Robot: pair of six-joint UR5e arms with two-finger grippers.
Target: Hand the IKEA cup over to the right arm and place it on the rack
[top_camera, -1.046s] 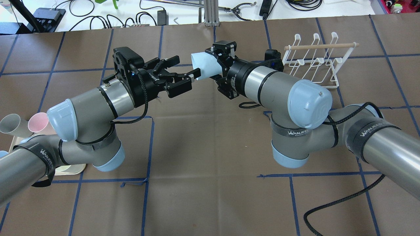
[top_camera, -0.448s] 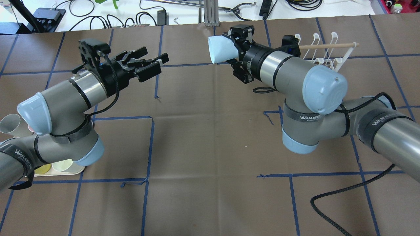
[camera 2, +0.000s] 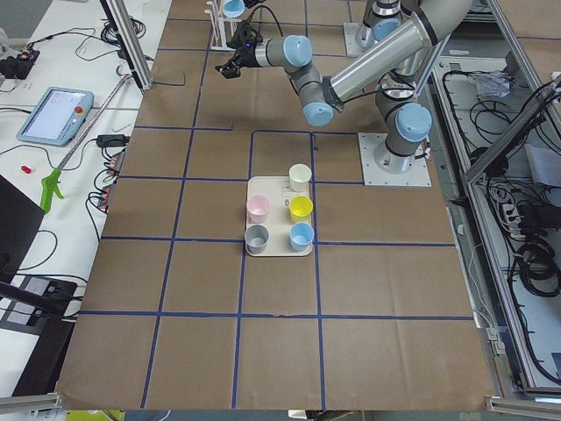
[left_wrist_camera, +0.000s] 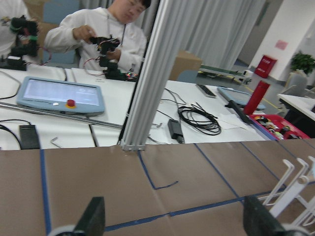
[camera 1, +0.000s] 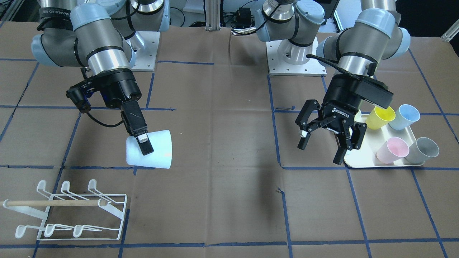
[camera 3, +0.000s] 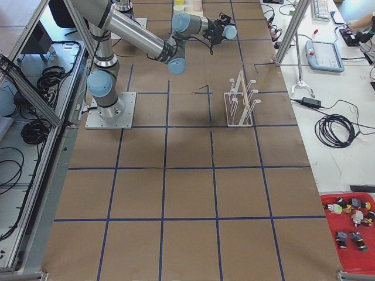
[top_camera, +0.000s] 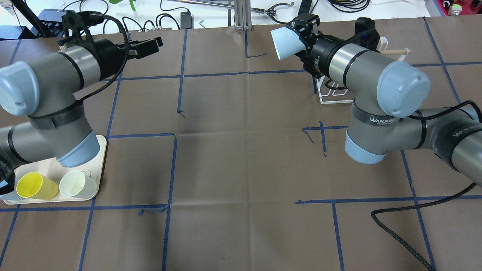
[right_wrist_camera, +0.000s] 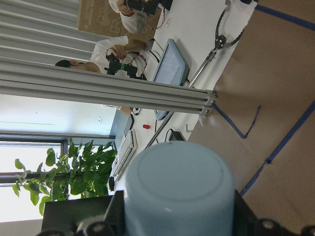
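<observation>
My right gripper (camera 1: 145, 147) is shut on the pale blue IKEA cup (camera 1: 157, 150) and holds it on its side above the table. The cup's base fills the right wrist view (right_wrist_camera: 179, 189). In the overhead view the cup (top_camera: 284, 43) is at the far edge, just left of the white wire rack (top_camera: 331, 94), which my right arm mostly hides. The rack (camera 1: 71, 211) stands whole in the front-facing view, with its wooden dowel. My left gripper (camera 1: 321, 150) is open and empty, far from the cup, over open table; its fingertips (left_wrist_camera: 96, 216) show wide apart.
A cream tray (camera 1: 358, 163) near my left arm holds yellow (camera 1: 382, 116), blue (camera 1: 405, 116), pink (camera 1: 392, 148) and grey (camera 1: 423, 150) cups. Cables and a metal post (top_camera: 241, 15) lie beyond the table's far edge. A person (left_wrist_camera: 108, 29) sits at the bench behind.
My left gripper has drawn back to the left, open and away from the cup. My right arm has carried the cup to the right and farther back, over by the rack.
</observation>
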